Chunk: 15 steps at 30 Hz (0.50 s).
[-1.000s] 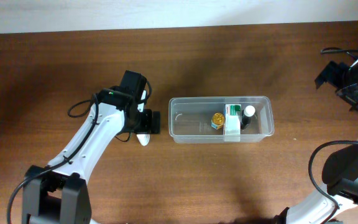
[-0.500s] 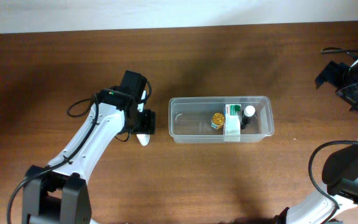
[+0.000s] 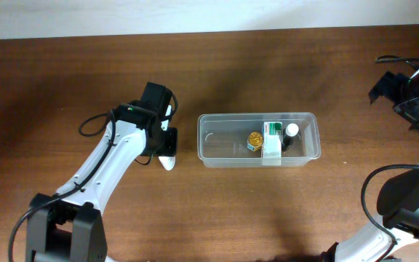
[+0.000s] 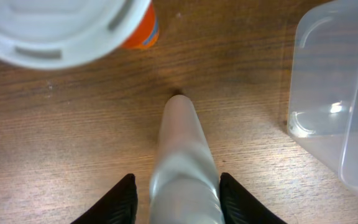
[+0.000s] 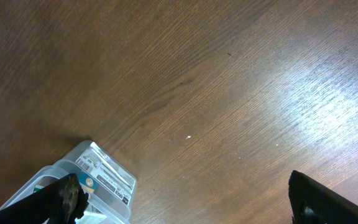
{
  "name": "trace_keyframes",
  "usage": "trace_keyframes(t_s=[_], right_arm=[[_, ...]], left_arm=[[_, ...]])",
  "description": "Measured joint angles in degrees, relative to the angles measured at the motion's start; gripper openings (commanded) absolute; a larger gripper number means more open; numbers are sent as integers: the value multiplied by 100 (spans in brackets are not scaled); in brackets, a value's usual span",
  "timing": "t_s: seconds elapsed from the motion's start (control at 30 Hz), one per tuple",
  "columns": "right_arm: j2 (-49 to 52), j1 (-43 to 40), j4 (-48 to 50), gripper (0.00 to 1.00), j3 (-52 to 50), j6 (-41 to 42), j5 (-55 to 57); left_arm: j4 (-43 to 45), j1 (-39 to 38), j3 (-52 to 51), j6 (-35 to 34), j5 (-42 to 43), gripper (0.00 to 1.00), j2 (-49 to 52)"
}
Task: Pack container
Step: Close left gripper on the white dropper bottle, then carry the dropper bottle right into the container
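Note:
The container (image 3: 259, 138) is a clear tub at mid-table; its corner shows in the left wrist view (image 4: 334, 112). Inside it sit a gold-capped jar (image 3: 254, 140), a green-and-white box (image 3: 271, 138) and a dark bottle with a white cap (image 3: 290, 132). A white tapered tube (image 4: 182, 162) stands upright on the wood just left of the tub, its tip (image 3: 167, 163) poking out below my left gripper (image 3: 167, 145). The left gripper (image 4: 178, 200) is closing on this tube, a finger on each side. My right gripper (image 5: 194, 205) hangs open over bare wood at the far right (image 3: 398, 94).
An orange bottle with a wide white cap (image 4: 61, 28) stands just beyond the tube's tip. The clear tub shows past the right gripper's left finger. The wooden table (image 3: 304, 211) ends at a pale wall along the top.
The left gripper's jaws have drawn in from wide open towards the white tube. Neither arm nor the tub has shifted.

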Motion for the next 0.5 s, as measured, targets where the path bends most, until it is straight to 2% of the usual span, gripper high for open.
trace_keyframes(t_s=[0.07,0.13,0.17,0.5], right_arm=[[0,0,0,98,0,0,0],[0,0,0,98,0,0,0],[0,0,0,98,0,-2,0],[2,0,0,98,0,0,0]], left_arm=[[-50,0,0,2,-2,39,0],[-76,0,0,2,-2,28,2],[-76,0,0,17,-2,27,0],[-81,0,0,37,39,27,0]])
